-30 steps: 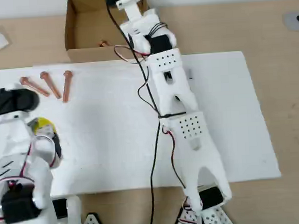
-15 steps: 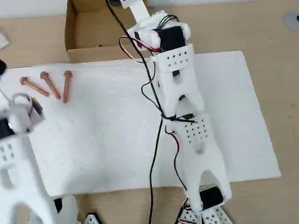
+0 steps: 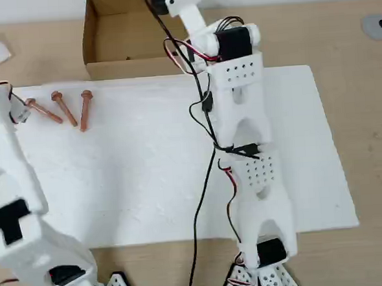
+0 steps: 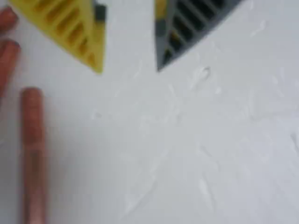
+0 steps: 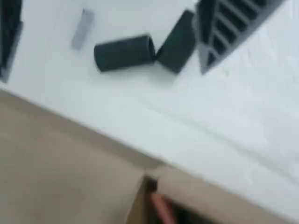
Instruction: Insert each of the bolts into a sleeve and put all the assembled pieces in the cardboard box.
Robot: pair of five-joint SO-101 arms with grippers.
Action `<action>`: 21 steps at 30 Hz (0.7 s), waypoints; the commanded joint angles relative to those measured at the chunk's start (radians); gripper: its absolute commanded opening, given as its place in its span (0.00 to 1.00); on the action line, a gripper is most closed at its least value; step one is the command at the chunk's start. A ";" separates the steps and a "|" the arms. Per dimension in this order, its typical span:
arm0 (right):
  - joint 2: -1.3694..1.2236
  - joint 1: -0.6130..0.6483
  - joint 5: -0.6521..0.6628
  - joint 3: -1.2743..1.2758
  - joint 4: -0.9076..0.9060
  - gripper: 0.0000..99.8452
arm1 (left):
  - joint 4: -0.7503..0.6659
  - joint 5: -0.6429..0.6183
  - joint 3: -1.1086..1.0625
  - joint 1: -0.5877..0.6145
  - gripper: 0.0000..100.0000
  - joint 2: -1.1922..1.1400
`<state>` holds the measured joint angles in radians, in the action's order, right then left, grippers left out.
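Your left hand (image 4: 128, 69) hangs close over the white foam sheet (image 3: 147, 165). Its yellow finger (image 4: 70, 28) and grey finger (image 4: 191, 23) are spread apart, with only bare sheet between them. Three copper bolts (image 3: 64, 106) lie side by side on the sheet, toward the far-left corner of the desk (image 3: 364, 106). The nearest bolt (image 4: 32, 154) lies just beside the yellow finger on its outer side, outside the gap and not touching it. The left arm (image 3: 4, 161) stands along the desk's left edge, with its wrist just beside the row of bolts.

Your right hand (image 5: 103, 74) is spread wide and grips nothing. Two dark sleeves lie on their sides on the sheet, close to its far edge. One sleeve (image 5: 124, 52) lies in the gap between the fingers. The other sleeve (image 5: 177, 42) is just beside the dark finger (image 5: 229, 28). The two sleeves' ends come close together at an angle, and you cannot tell whether they touch.

The cardboard box (image 3: 107, 38) sits at the desk's far edge, just beyond the sheet. A copper piece (image 5: 161, 207) lies inside it near a corner. The right arm (image 3: 249, 146) stretches across the sheet from the near edge to the far edge, and its hand is beside the box.
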<state>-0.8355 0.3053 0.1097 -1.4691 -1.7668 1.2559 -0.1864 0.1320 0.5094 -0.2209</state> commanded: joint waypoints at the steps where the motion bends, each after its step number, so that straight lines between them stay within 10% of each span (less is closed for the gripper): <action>1: 0.122 0.004 0.018 0.136 -0.023 0.30 | 0.031 -0.052 0.126 0.006 0.08 -0.065; 21: 0.219 0.007 0.020 0.394 -0.021 0.30 | 0.014 -0.209 0.256 -0.026 0.09 -0.214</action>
<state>-0.6928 0.3053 0.1220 -1.0779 -1.7683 1.2835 -0.3905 0.3145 0.5094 -0.4250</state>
